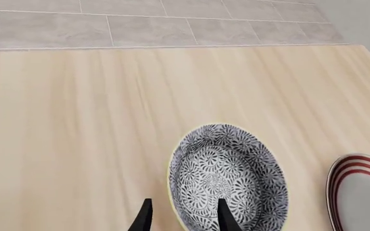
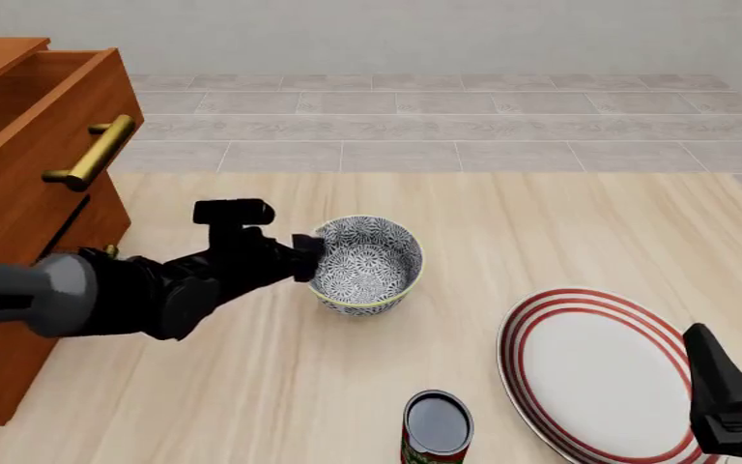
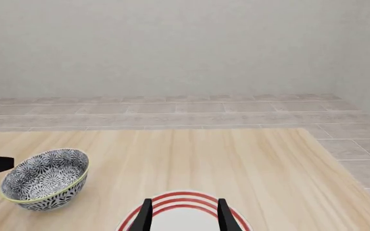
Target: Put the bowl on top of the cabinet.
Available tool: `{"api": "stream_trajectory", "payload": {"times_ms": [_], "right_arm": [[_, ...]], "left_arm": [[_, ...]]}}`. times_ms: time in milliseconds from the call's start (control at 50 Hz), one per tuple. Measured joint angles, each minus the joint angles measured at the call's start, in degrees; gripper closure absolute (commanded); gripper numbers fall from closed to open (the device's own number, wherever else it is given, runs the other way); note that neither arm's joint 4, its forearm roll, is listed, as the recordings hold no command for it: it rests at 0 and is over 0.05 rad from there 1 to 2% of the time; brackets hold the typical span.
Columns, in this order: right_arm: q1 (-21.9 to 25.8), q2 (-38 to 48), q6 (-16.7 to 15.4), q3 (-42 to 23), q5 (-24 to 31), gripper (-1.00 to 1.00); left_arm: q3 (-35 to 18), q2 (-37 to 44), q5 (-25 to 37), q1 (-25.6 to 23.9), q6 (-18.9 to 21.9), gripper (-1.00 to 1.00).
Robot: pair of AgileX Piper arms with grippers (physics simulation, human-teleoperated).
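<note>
upright on the table (image 2: 578, 222), the bowl (image 2: 366, 264) sits mouth up near the middle, a little toward the left arm's side. it is round, so it has no long axis across the table; its only axis runs straight up through the open mouth. the patterned inside shows plainly from the front, and the pale rim makes a full ring.

the left gripper (image 2: 309, 257) is at the bowl's near-left edge. in the left wrist view its two dark fingers (image 1: 144, 216) stand apart with the rim running between them: one tip outside the wall over bare wood, the other over the patterned inside. they straddle the wall, spread, and whether either pad touches the bowl cannot be told.

the cabinet (image 2: 16, 193) stands at the table's left edge, just beside the left arm, well apart from the bowl. a drawer front with a brass handle (image 2: 92, 153) tilts out toward the table.

right of the bowl lies the plate (image 2: 603, 372) with red rings, flat on the wood, near but not touching it. a can (image 2: 437, 427) stands upright in front, between bowl and plate.

the right gripper (image 3: 183, 214) hangs low over the plate's near-right edge, fingers parted, nothing between them.
</note>
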Motion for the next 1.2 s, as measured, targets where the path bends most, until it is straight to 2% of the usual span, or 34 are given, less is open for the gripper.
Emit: {"api": "stream_trajectory", "payload": {"times_ms": [1200], "right_arm": [[0.2,-0.1,0.3,0.0,0.2,-1.00]], "left_arm": [[-5.1,11.5,-2.4,-0.5,-4.4,-1.00]]}}
